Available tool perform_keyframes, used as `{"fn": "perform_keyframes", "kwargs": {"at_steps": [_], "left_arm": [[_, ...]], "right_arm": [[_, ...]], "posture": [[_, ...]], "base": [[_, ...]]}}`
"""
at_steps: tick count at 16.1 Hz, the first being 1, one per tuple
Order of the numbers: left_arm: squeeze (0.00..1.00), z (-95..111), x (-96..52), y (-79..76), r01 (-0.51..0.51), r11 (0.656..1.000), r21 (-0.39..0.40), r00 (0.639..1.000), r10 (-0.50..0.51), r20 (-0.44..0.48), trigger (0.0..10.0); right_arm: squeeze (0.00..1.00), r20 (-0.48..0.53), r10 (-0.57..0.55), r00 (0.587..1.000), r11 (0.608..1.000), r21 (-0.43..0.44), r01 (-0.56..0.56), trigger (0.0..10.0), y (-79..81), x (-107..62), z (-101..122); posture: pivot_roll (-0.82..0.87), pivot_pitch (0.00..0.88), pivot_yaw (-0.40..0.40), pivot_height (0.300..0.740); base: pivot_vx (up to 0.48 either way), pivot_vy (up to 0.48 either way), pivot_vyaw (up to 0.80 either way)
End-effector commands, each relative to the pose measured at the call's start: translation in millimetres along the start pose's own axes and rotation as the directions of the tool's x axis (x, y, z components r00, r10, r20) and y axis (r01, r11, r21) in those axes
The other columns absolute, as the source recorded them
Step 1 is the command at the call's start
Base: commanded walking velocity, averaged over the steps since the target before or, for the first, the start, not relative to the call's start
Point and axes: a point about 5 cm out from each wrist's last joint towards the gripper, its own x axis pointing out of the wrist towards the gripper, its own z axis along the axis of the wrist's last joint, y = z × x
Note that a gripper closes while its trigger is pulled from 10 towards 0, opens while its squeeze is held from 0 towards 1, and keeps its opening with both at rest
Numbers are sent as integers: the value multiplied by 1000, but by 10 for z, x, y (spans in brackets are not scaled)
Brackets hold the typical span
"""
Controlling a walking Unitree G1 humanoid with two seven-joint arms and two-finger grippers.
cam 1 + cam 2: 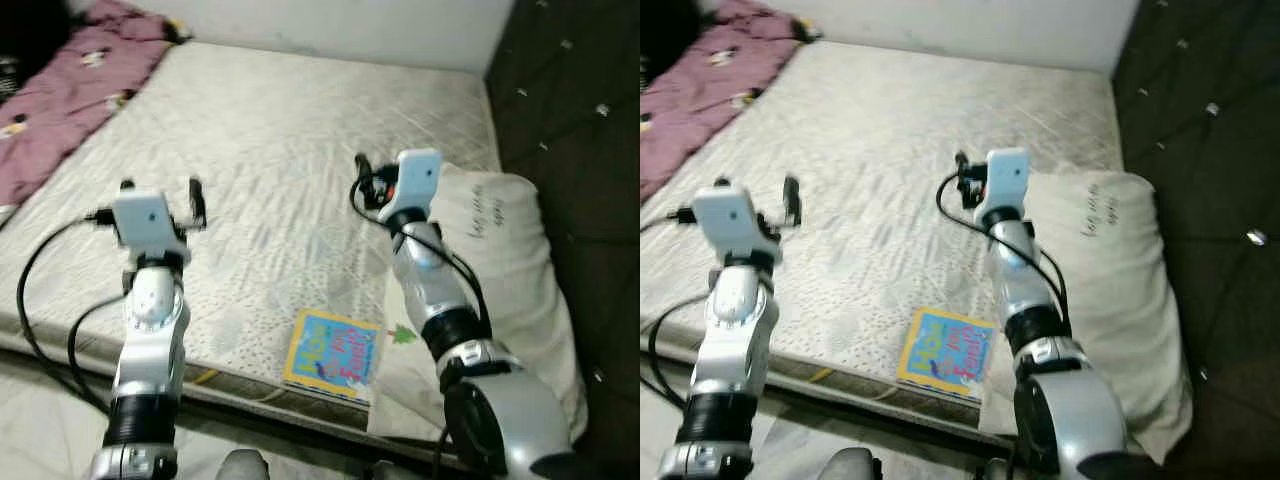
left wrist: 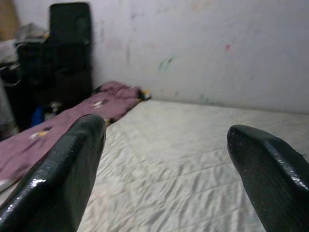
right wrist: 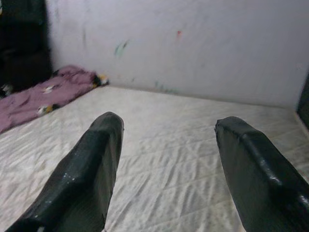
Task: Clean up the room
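Left eye view looks down on a bare white mattress [image 1: 300, 130] that takes up most of the frame; a colourful book [image 1: 333, 354] lies at its near edge, low and just right of centre, touching the white pillow [image 1: 505, 260] that runs down the right side; a purple blanket [image 1: 70, 90] is bunched in the upper left corner. Both arms are raised over the bed: the left pincer [image 1: 160, 195] at mid-left and the right pincer [image 1: 362, 182] just above centre, each with its fingers spread apart and holding nothing, as the wrist views confirm. The book looks like the likeliest thing to tidy; it sits close under the robot and well short of both pincers, so a reach could overshoot it; lying flat on soft bedding, it may slide off the near edge if nudged.
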Motion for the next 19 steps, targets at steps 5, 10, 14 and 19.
{"fn": "perform_keyframes", "kwargs": {"at_steps": [5,10,14,19], "left_arm": [[0,-18,-38,-310,139,986,-88,989,-144,-45,10000],[0,-54,-94,-305,115,985,-131,990,-125,-70,10000],[0,-72,-142,-300,105,982,-159,989,-119,-82,10000],[0,-67,-55,-402,125,971,-204,985,-146,-90,10000]], "right_arm": [[0,-9,-87,996,996,-38,87,10000,-136,-114,-79],[0,-48,-79,996,997,9,80,10000,-108,-146,-131],[0,-72,-38,997,999,-10,37,10000,-48,-154,-156],[0,-73,-34,997,999,-26,32,10000,-90,-181,-157]], "posture": [[50,0,31,740],[60,0,-8,740],[60,0,-26,740],[20,0,-4,740]], "base": [[0,0,0],[0,0,-160],[0,226,-789],[0,480,-800]]}}
